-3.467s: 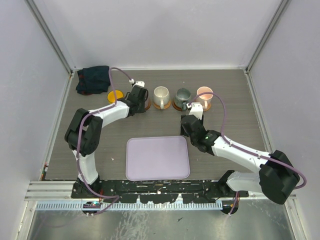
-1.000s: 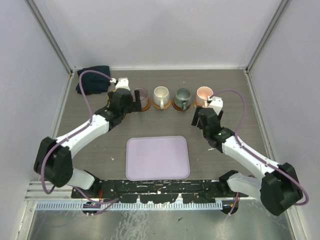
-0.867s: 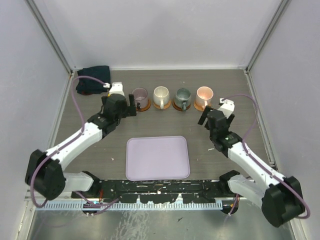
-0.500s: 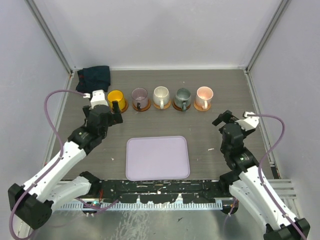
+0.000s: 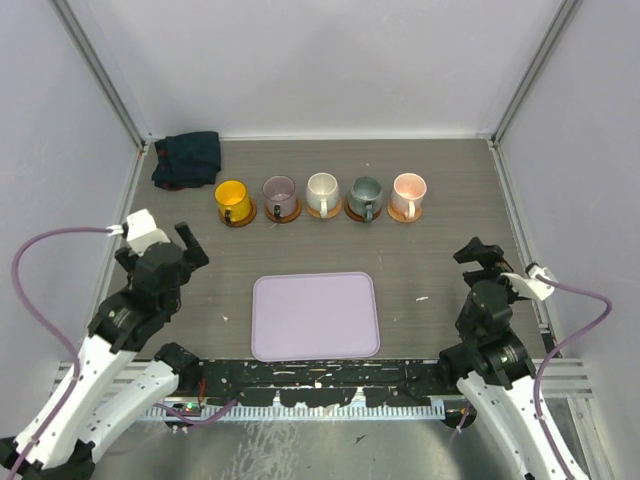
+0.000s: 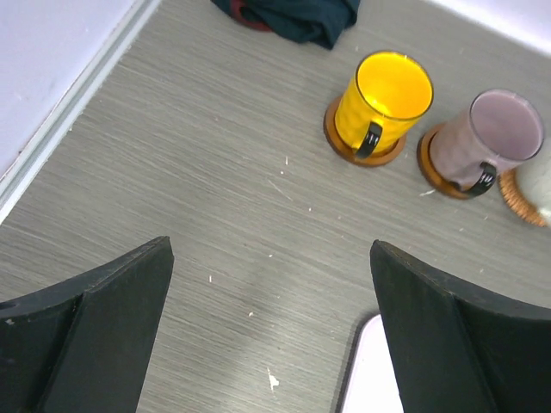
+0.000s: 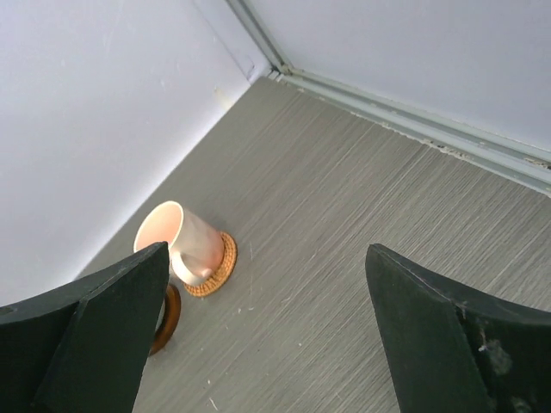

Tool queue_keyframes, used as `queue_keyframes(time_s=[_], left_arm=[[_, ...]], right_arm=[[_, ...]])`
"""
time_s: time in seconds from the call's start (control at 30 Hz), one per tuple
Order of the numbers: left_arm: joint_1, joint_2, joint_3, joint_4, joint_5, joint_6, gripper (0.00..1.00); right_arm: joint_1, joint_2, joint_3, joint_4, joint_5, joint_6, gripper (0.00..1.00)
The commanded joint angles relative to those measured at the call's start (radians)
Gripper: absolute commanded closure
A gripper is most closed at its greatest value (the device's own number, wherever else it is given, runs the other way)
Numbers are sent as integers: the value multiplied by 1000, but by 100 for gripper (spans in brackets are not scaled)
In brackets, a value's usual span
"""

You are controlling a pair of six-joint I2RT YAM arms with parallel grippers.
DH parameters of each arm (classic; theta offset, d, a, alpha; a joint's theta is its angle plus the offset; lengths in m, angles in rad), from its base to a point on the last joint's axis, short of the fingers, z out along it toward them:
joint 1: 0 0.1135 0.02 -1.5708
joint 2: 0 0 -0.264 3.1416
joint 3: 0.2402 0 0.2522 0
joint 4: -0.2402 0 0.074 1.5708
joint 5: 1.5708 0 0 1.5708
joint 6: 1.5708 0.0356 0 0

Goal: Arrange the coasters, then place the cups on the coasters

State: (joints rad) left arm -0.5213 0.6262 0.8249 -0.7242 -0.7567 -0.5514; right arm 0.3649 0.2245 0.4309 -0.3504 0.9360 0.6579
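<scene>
I logged five cups (image 5: 322,195) on their coasters (image 5: 239,218) in a left-to-right row across the upper middle, well up-frame of the left gripper (image 5: 190,245), nearer the yellow end, and the right gripper (image 5: 476,258), nearer the pink, each with jaws apart and empty.

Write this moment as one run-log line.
cups: all five on coasters, one row | left claw: open, empty | right claw: open, empty | task: looks done
</scene>
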Motion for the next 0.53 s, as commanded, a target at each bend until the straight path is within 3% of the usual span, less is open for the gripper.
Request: queue_keyframes(time_s=[0.0,0.17,0.5], left_arm=[[6,-135,-23,-18,-87,-45,2],[5,-261,-46,-12,-119,-53,2],[5,-301,-32,-70,-139,-80,2]], right_arm=[[-3,-92,-15,-23,94,52,0],[-1,-127,-28,-22,90,43,0],[-2,-26,-6,-20,87,54,0]])
